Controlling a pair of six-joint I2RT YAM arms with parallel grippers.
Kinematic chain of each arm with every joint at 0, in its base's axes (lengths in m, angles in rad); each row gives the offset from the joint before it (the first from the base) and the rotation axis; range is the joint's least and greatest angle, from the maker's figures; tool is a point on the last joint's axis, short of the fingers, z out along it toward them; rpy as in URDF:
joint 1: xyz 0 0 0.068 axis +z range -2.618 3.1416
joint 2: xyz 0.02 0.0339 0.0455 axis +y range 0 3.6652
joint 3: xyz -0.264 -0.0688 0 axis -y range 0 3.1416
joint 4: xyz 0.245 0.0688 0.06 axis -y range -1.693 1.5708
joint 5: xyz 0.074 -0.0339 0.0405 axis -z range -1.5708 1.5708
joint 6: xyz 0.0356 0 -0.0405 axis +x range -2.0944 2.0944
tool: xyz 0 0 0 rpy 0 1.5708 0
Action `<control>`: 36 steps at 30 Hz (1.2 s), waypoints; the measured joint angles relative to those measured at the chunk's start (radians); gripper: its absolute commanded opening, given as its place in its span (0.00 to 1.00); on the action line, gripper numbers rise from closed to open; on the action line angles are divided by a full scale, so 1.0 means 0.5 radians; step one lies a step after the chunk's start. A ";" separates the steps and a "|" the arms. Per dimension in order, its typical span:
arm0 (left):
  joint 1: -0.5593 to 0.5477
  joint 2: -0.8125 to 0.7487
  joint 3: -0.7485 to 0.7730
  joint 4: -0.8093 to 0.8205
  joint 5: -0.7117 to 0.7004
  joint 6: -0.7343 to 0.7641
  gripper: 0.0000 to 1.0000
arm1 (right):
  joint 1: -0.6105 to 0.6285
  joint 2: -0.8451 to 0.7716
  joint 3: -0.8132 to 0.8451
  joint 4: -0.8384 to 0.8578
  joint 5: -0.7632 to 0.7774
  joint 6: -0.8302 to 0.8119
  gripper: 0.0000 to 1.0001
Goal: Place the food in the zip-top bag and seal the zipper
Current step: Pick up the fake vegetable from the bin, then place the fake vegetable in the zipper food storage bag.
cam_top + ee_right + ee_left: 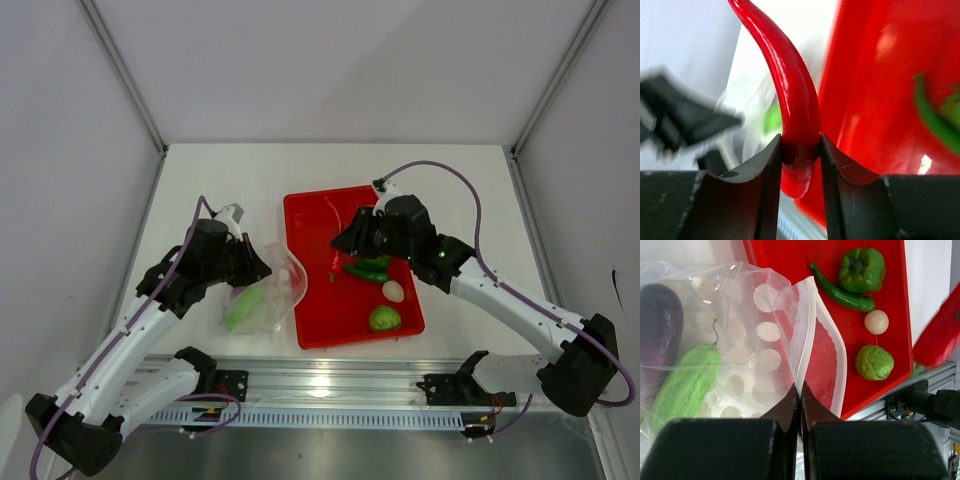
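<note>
Right gripper [800,144] pinches a glossy, curved red chili [794,90].

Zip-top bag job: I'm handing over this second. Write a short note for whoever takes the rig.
Left gripper: shut on the bag's mouth edge, with the mouth open toward the tray.
Right gripper: shut on the red chili, above the tray.
Done: eggplant and gourd are inside the bag.
In the tray: pepper, green chili, egg, round green one.
Left to do: bag the red chili, then those four, then press the zipper shut.
</note>
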 measured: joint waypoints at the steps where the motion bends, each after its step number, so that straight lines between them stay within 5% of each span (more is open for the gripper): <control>1: 0.000 0.000 0.000 0.002 0.000 0.000 0.01 | 0.040 -0.015 -0.005 -0.015 -0.063 -0.035 0.15; 6: 0.002 0.009 0.000 0.007 0.001 -0.001 0.00 | 0.163 -0.070 -0.013 -0.062 -0.264 -0.004 0.13; 14: 0.002 0.063 0.000 0.018 0.014 0.000 0.01 | 0.173 0.111 -0.018 0.121 -0.573 0.487 0.10; 26: 0.002 -0.047 -0.008 0.036 0.013 0.023 0.01 | 0.182 0.629 0.177 -0.185 -1.152 0.627 0.07; 36: 0.002 -0.072 -0.082 0.080 0.052 0.054 0.01 | 0.209 0.827 0.414 -0.428 -1.232 0.755 0.09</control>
